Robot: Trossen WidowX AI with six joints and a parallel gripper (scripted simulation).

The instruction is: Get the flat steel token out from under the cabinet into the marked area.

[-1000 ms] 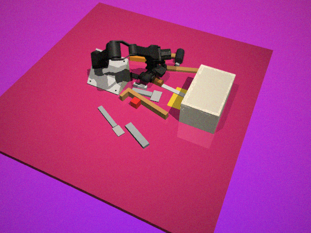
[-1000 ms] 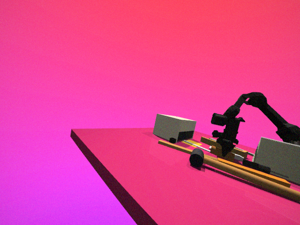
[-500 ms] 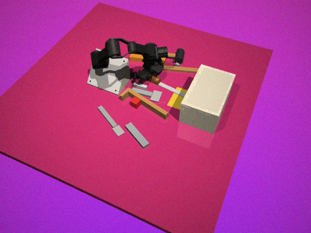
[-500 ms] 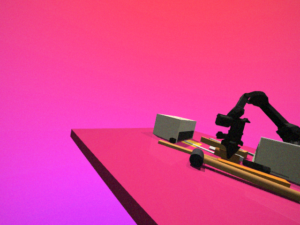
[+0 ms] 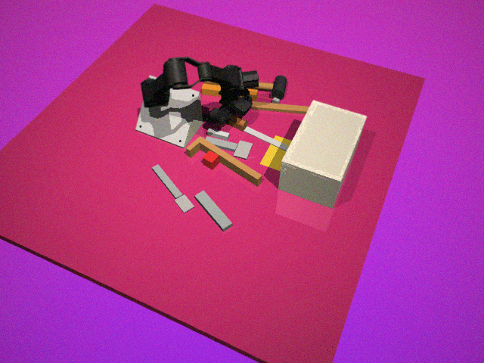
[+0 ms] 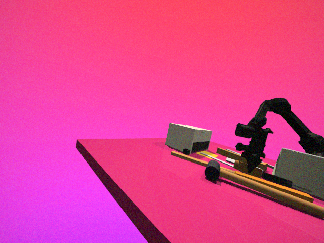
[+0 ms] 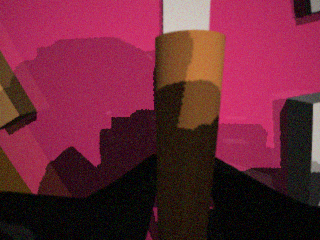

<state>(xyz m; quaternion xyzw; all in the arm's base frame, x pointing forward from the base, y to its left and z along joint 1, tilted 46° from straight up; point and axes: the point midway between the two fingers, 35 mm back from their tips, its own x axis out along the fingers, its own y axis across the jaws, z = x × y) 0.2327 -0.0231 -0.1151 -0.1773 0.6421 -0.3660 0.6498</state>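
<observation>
1. Top view: the gripper (image 5: 231, 118) (image 6: 250, 169) (image 7: 182, 161) is closed on a wooden handle (image 5: 239, 123) (image 7: 190, 60), low over the counter (image 5: 117, 234) (image 6: 146, 183). A pale metal shaft (image 5: 263, 137) (image 6: 219, 159) (image 7: 186, 15) runs from it across the yellow marked area (image 5: 269, 155) (image 6: 211, 155) to the cabinet (image 5: 324, 141) (image 6: 180, 137), whose bulk hides the far end. No token shows on the yellow; I judge it to be under the cabinet.

2. Exterior view: the shaft lies over the yellow towards the dark opening (image 6: 201, 146) in the cabinet's front. The token cannot be made out there either.

3. Wrist view: the fingers stand partly apart, one on each side of the handle, with the shaft leading straight ahead. The step in hand looks like raking the token out. Next calls for a low, straight pull, provided the tip is behind the token; lifting or twisting could lose it.
</observation>
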